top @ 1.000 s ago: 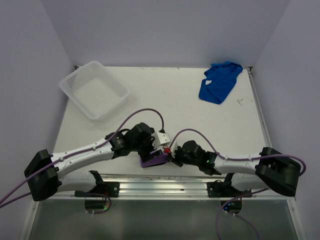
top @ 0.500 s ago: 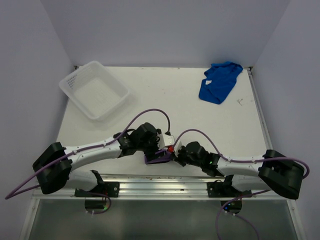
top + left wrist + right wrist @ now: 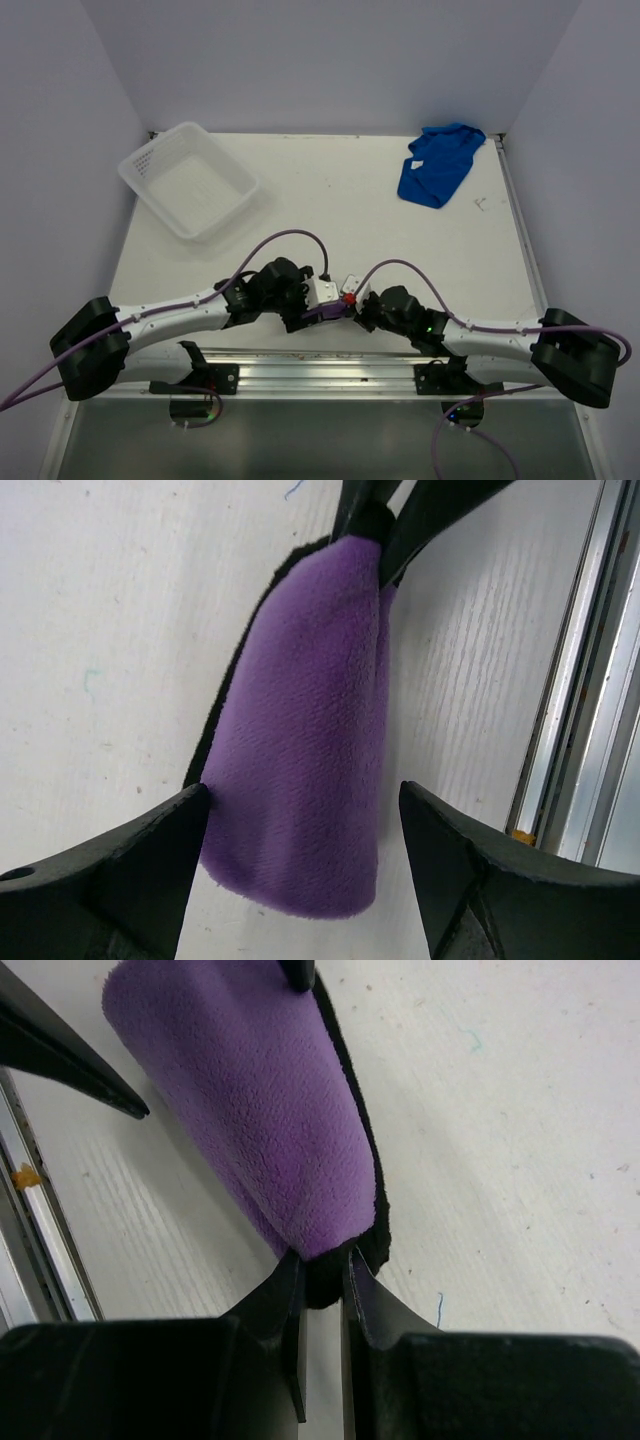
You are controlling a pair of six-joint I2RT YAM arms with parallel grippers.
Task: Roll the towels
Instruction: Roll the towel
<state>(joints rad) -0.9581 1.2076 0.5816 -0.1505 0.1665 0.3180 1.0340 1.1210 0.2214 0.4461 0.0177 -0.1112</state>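
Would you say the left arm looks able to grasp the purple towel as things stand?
Probably yes: the left gripper stands open astride the rolled purple towel, nothing between; the right gripper pinches only its other end.

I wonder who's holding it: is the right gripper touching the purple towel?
Touching. The right wrist view shows the right gripper pinching the purple towel.

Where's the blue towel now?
In the top view, the blue towel lies crumpled at the far right corner of the table, across from the white basket.
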